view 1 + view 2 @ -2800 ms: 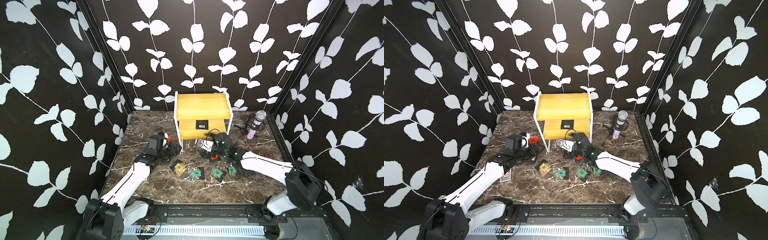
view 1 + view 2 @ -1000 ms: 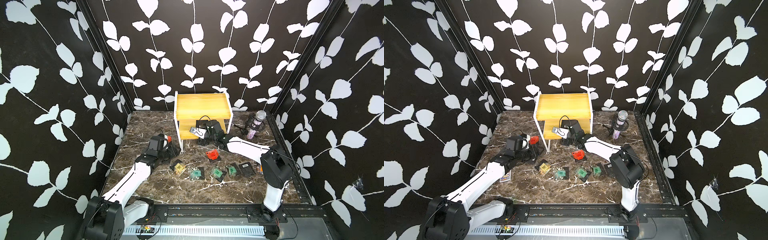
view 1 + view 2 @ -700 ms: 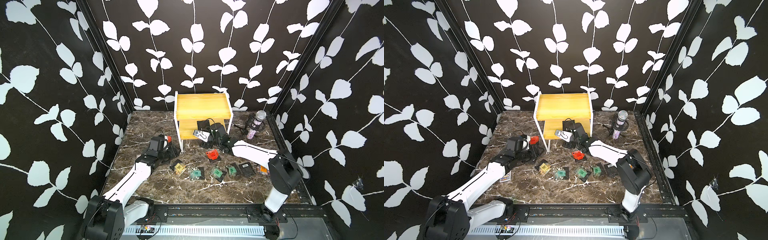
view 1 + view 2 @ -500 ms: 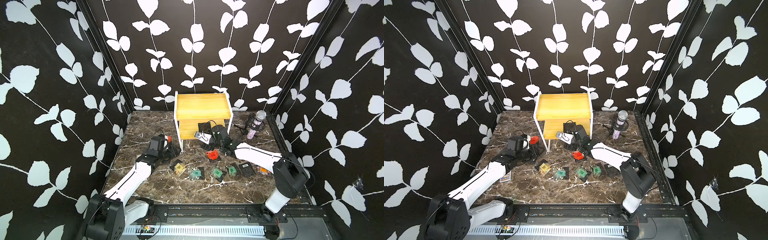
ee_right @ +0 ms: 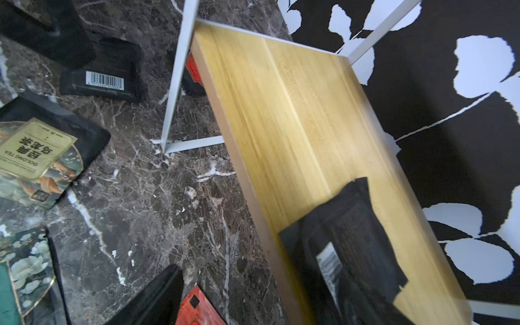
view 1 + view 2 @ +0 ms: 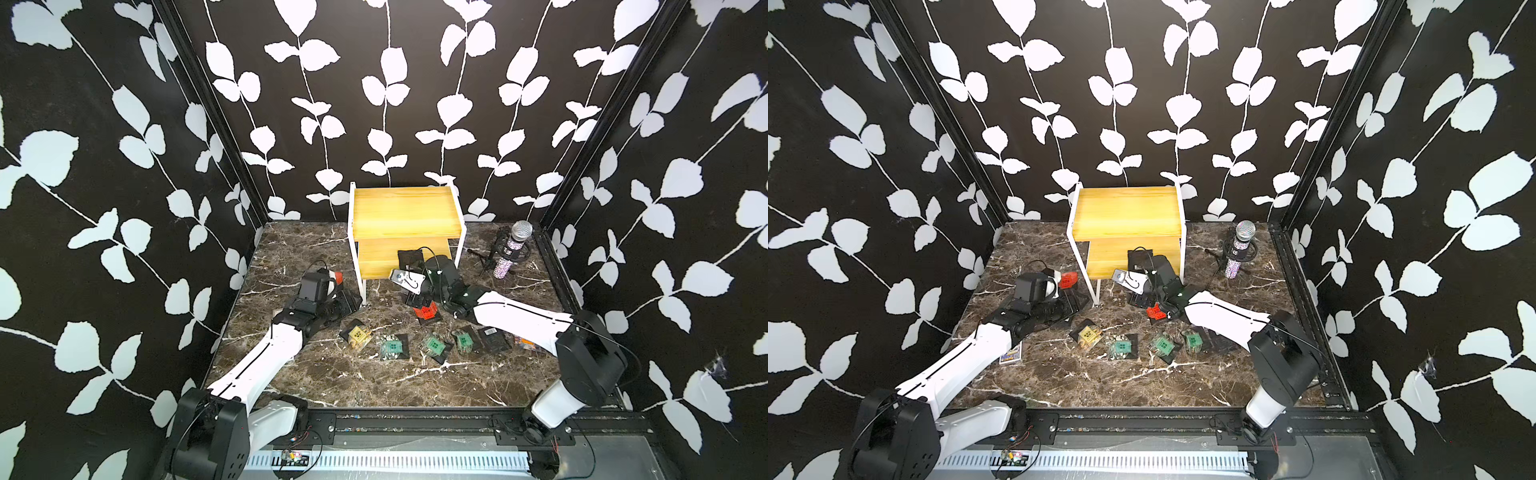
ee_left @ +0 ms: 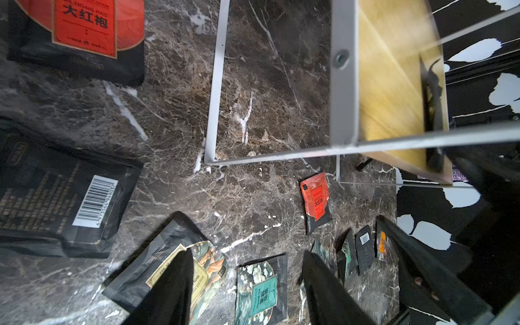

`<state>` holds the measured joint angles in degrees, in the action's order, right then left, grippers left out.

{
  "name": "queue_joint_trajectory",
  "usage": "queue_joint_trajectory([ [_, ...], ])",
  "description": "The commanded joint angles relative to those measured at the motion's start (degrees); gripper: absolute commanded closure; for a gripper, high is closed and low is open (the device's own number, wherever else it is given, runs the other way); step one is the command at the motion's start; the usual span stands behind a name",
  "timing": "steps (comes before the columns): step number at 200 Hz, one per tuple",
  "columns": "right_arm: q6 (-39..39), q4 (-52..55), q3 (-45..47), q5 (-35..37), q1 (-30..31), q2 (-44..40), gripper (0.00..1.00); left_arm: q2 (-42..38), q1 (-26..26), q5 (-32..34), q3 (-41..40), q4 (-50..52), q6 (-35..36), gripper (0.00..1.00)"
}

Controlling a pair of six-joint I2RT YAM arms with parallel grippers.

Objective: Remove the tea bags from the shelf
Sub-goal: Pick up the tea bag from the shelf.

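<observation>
One tea bag (image 6: 409, 258) to go, flat on the lower board (image 6: 376, 258) of the shelf (image 6: 405, 208): from just off its front edge, reach the gaping, empty right claw (image 6: 417, 296) in low, straddle the sachet, pinch its near rim, steer clear of the white frame (image 5: 175, 92).

Leaf-patterned black walls (image 6: 395, 124) enclose a seemingly marble floor (image 6: 374, 386).

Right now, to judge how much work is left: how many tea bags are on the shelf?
1: a black tea bag lies on the shelf's lower board. The upper board is bare; more could hide beneath it.
</observation>
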<state>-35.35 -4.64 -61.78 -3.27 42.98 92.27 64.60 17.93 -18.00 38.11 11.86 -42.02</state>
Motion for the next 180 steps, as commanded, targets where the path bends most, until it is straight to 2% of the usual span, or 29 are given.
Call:
queue_joint_trajectory([
  [1, -0.93, -2.89, 0.71, 1.49, 0.38, -2.18, 0.13, -1.49, 0.17, -0.24, -0.58, -0.08, 0.24, 0.43],
  [43, -2.95, -2.52, -1.59, 2.91, 0.29, -0.95, 0.11, -1.47, 0.17, -0.19, -0.75, 0.1, 0.36, 0.43],
  [106, -3.14, -2.76, -6.45, 3.32, -0.82, 6.51, 0.1, -0.67, 0.13, -0.55, -0.4, 0.01, 0.71, 0.43],
  [125, -2.81, -2.29, -7.54, 2.97, -0.94, 7.39, 0.16, -0.89, 0.2, -0.46, -0.66, 0.16, 0.7, 0.43],
  [148, -1.72, -1.1, -7.18, 2.06, -0.81, 7.18, 0.3, -1.15, 0.15, -0.24, -1.15, 0.18, 0.68, 0.43],
  [180, -0.84, -0.15, -4.51, 1.67, -0.68, 5.26, 0.44, -1.08, 0.22, -0.07, -1.63, -0.47, 0.45, 0.43],
])
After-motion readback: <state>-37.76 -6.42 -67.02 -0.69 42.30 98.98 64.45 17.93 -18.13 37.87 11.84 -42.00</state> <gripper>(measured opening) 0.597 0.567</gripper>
